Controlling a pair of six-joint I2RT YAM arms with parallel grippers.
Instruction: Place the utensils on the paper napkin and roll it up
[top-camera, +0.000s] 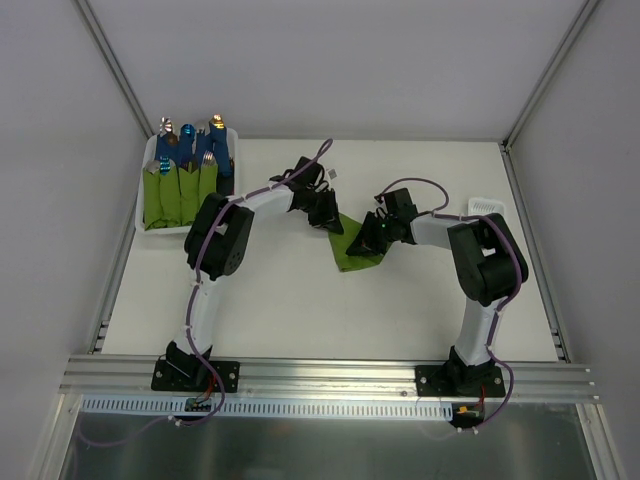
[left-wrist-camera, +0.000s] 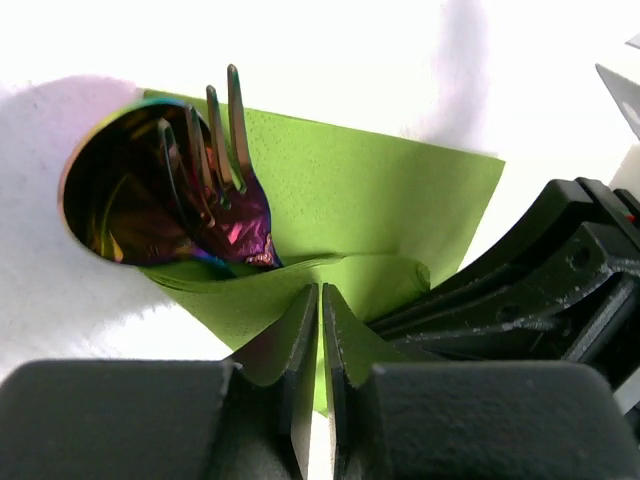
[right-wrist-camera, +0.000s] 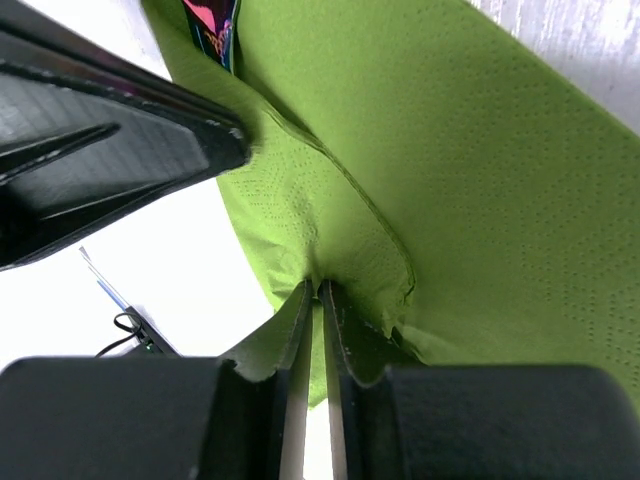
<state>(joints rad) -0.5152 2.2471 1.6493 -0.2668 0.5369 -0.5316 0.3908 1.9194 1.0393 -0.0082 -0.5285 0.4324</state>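
Note:
The olive-green paper napkin (top-camera: 356, 252) lies mid-table between both arms. In the left wrist view the utensils (left-wrist-camera: 165, 190), a spoon and a fork with iridescent reddish metal ends, rest on the napkin (left-wrist-camera: 390, 185); a fold of the paper covers their lower parts. My left gripper (left-wrist-camera: 321, 292) is shut on the lifted near edge of that fold. My right gripper (right-wrist-camera: 315, 288) is shut on a pinched ridge of the napkin (right-wrist-camera: 480, 160) right beside it. The right gripper's black body (left-wrist-camera: 560, 270) shows close at the left wrist view's right side. In the top view the left gripper (top-camera: 328, 220) and right gripper (top-camera: 374, 238) meet over the napkin.
A white bin (top-camera: 143, 190) at the back left holds several green and blue rolled bundles (top-camera: 180, 192) with metal utensils. A small white tray (top-camera: 485, 204) sits at the back right. Metal frame posts and a rail border the table.

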